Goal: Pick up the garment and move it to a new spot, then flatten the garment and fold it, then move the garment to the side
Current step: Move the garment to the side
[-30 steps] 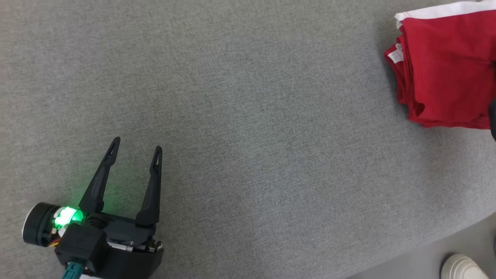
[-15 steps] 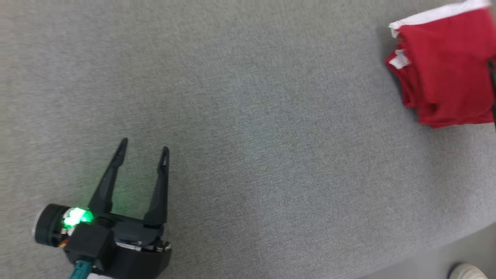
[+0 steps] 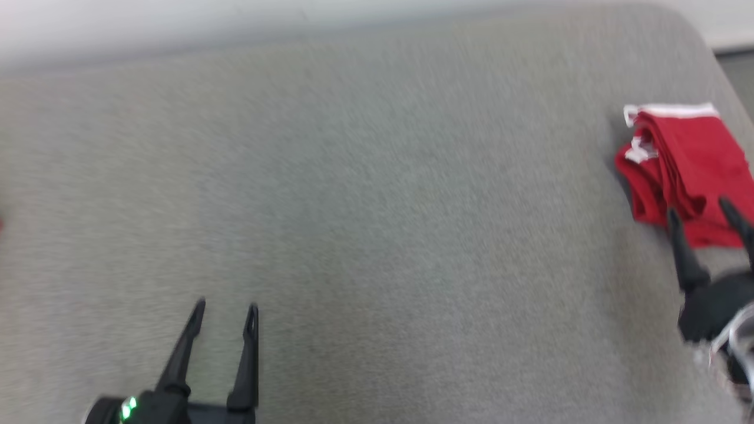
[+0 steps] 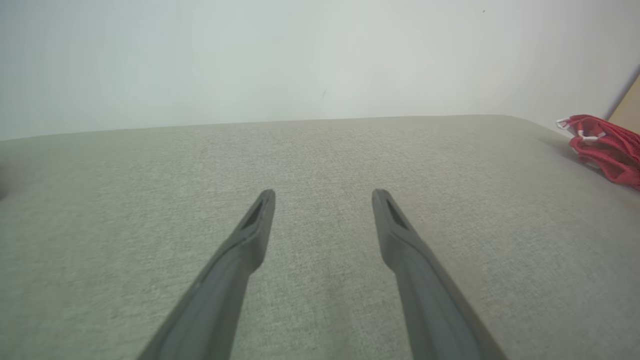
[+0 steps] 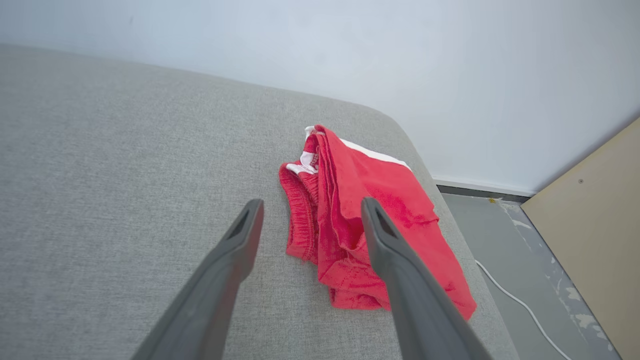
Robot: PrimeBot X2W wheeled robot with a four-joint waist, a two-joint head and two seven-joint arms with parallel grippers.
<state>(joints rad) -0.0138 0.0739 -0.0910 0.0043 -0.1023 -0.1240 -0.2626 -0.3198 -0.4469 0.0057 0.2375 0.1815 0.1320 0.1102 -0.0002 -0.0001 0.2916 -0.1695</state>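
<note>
The garment (image 3: 683,162) is red cloth with white trim, folded into a small pile near the right edge of the grey padded surface (image 3: 377,224). It appears too in the right wrist view (image 5: 360,220) and at the far right of the left wrist view (image 4: 605,152). My right gripper (image 3: 701,212) is open, its fingertips just at the near edge of the garment, holding nothing. My left gripper (image 3: 226,306) is open over bare surface at the lower left, far from the garment.
The surface's rounded right corner lies just beyond the garment (image 5: 425,150). Past it is grey floor with a white cable (image 5: 520,305) and a tan board (image 5: 595,220). A pale wall (image 4: 300,60) runs behind the surface.
The head camera has tilted up, so the whole picture shifted and the far wall shows. My right gripper has let go of the garment and now stands open just short of it.
</note>
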